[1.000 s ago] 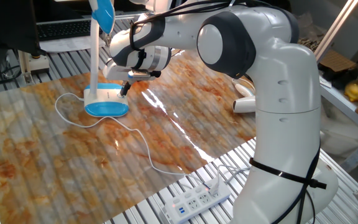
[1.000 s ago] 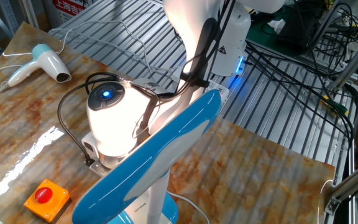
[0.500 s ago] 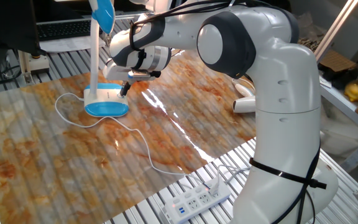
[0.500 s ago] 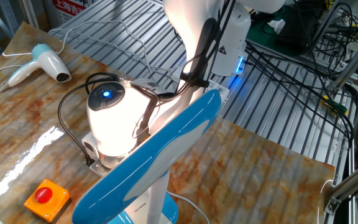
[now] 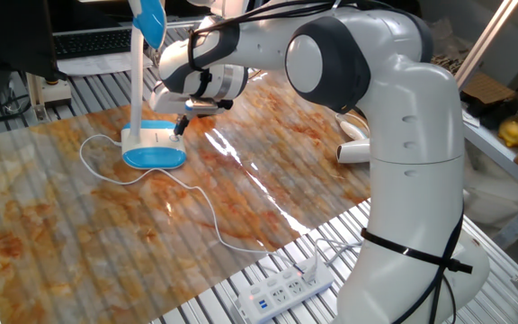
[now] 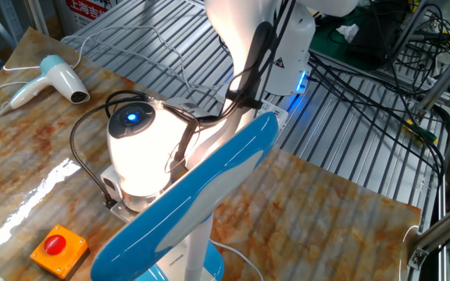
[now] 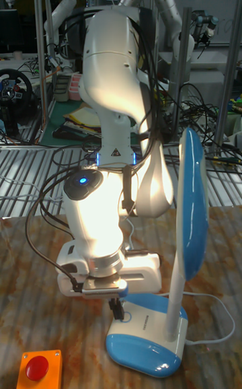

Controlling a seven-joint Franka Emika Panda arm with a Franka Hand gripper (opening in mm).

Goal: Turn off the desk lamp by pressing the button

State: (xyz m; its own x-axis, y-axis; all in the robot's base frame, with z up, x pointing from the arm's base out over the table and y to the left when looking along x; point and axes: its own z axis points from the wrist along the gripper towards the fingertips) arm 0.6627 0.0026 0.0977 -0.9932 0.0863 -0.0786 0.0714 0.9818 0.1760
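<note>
Tall fixed view: gripper [image 7: 119,310] above glossy oval lamp base.
Desk lamp [image 7: 176,274] has flat blue head; finger state cannot be told.

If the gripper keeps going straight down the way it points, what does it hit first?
Most likely the white top of the lamp base: the gripper points down right over its back edge. Whether it lines up with the button can't be told; depth is unclear.

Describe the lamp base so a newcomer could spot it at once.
Start at the orange marbled table and find the thin white stem rising near its far edge. At its foot lies the oval white-topped, blue-rimmed lamp base, under the gripper; it trails a white cord.
</note>
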